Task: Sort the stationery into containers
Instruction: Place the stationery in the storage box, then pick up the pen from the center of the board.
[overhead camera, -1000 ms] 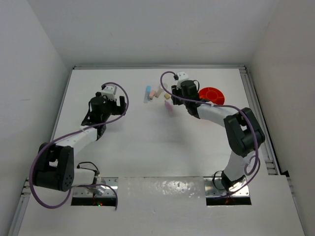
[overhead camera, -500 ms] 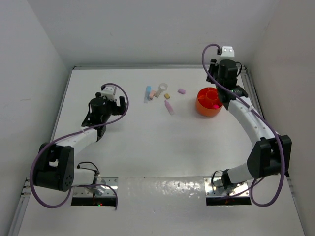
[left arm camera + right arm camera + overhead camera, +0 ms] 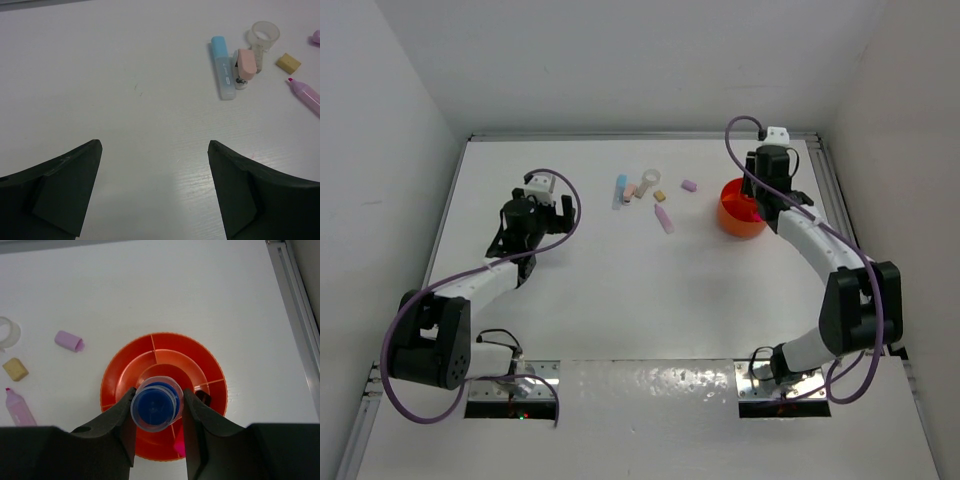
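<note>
My right gripper (image 3: 157,390) is shut on the small blue bottle (image 3: 156,404) and holds it upright over the middle of the orange tub (image 3: 165,338). A pink marker with a black cap (image 3: 202,398) lies in a compartment of the tub. From above, the right gripper (image 3: 760,196) hangs over the tub (image 3: 732,222). My left gripper (image 3: 154,145) is open and empty over bare table, left of the stationery. A pastel blue piece (image 3: 222,67), a pink piece (image 3: 246,61), a clear ring (image 3: 265,32), a tan block (image 3: 288,63) and a lilac marker (image 3: 306,95) lie in a cluster.
A lilac piece (image 3: 69,340) lies on the table left of the tub, also seen from above (image 3: 689,185). A metal rail (image 3: 295,300) runs along the table's right edge. White walls close in the table on three sides.
My right gripper has swung from the stationery cluster to above the tub, carrying the blue bottle. The left arm has not moved.
</note>
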Action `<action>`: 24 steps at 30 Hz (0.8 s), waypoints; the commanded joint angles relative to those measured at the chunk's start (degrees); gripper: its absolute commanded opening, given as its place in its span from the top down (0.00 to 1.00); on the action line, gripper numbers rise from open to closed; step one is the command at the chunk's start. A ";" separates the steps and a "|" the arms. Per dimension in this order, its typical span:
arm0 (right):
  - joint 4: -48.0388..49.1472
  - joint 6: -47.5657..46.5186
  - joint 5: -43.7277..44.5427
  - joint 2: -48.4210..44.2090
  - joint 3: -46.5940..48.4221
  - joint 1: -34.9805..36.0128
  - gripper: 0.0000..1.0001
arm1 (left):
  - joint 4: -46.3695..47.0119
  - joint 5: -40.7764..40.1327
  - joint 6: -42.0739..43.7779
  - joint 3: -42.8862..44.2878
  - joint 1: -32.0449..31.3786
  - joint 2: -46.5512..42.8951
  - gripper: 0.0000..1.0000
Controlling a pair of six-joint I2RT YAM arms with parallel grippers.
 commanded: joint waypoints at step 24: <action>6.02 -4.69 -1.14 0.38 -1.73 0.45 0.32 | 4.10 -4.08 -5.11 1.16 -0.85 -0.98 0.14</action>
